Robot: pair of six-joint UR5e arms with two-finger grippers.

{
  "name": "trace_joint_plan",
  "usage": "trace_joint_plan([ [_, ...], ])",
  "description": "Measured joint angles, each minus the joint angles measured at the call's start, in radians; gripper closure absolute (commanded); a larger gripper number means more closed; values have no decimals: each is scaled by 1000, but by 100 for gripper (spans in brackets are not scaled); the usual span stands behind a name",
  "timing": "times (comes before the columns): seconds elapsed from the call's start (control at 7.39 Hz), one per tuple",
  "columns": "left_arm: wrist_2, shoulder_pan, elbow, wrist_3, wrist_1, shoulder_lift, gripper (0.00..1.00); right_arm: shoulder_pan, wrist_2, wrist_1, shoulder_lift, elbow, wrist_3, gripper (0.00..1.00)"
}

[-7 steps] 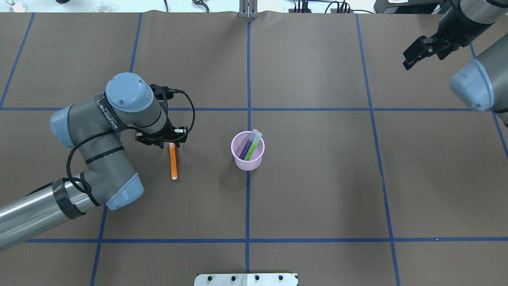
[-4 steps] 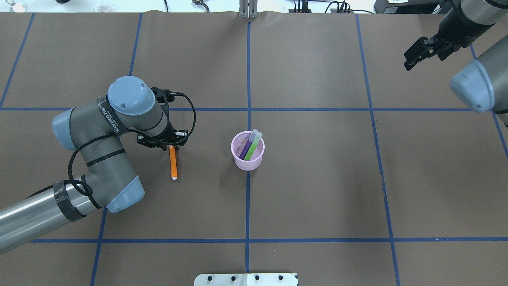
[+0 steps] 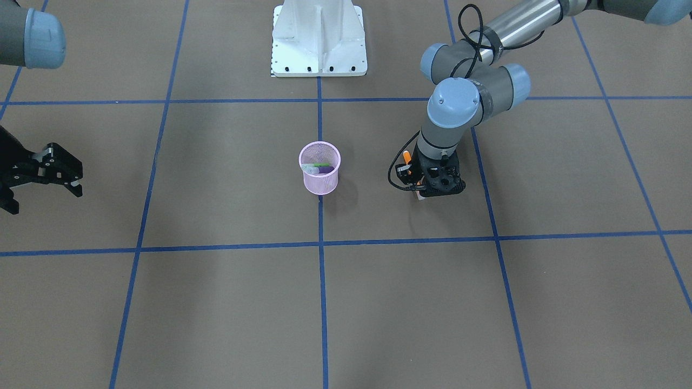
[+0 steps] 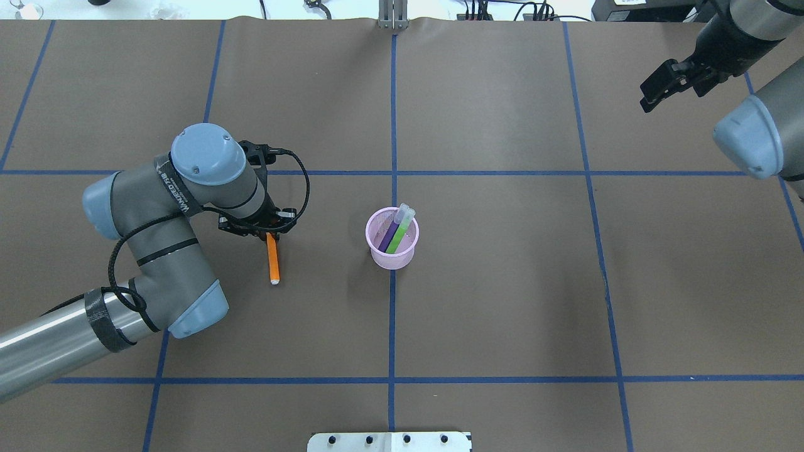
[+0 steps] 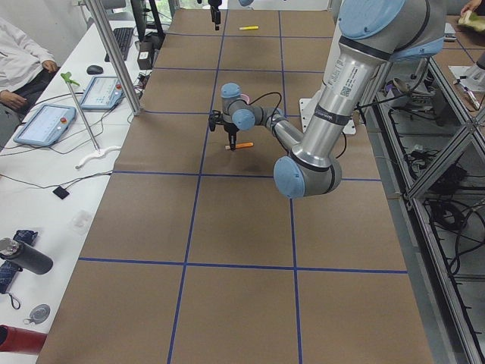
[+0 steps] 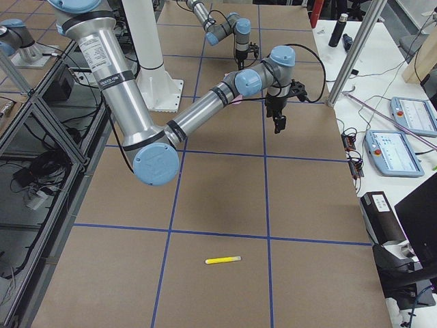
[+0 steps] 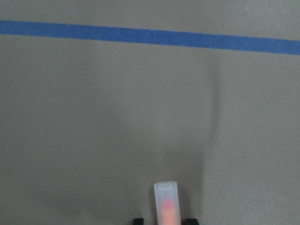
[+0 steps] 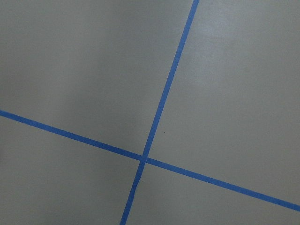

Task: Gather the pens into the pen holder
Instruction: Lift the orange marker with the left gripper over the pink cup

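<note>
The pink mesh pen holder (image 4: 392, 252) (image 3: 320, 181) stands mid-table with a purple pen (image 4: 387, 236) and a green pen (image 4: 399, 235) in it. An orange pen (image 4: 272, 260) (image 7: 166, 202) lies on the table to its left. My left gripper (image 4: 268, 233) (image 7: 164, 221) is down over the pen's clear-capped far end, its fingers closing in from both sides. My right gripper (image 4: 647, 94) (image 3: 75, 178) is open and empty, raised at the far right. A yellow pen (image 6: 223, 260) (image 5: 248, 28) lies near the table's right end.
Brown paper with blue tape lines (image 4: 393, 125) covers the table. The robot's white base plate (image 3: 319, 38) sits at the near edge. In the side views, tablets and cables lie on the bench beyond the far edge (image 6: 396, 137).
My left arm has moved slightly toward me and lower over the orange pen's far end. The pen's far end has shifted a little left. The right gripper has barely moved.
</note>
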Motion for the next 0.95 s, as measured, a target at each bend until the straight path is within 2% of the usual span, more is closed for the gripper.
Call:
trace_joint_plan([
  [0.41, 1, -4, -25, 5, 0, -4, 100, 0, 0, 0, 0, 1, 0, 0],
  [0.81, 77, -23, -154, 11, -20, -8, 100, 0, 0, 0, -1, 0, 0, 0],
  [0.95, 107, -22, -196, 12, -64, -12, 100, 0, 0, 0, -1, 0, 0, 0],
])
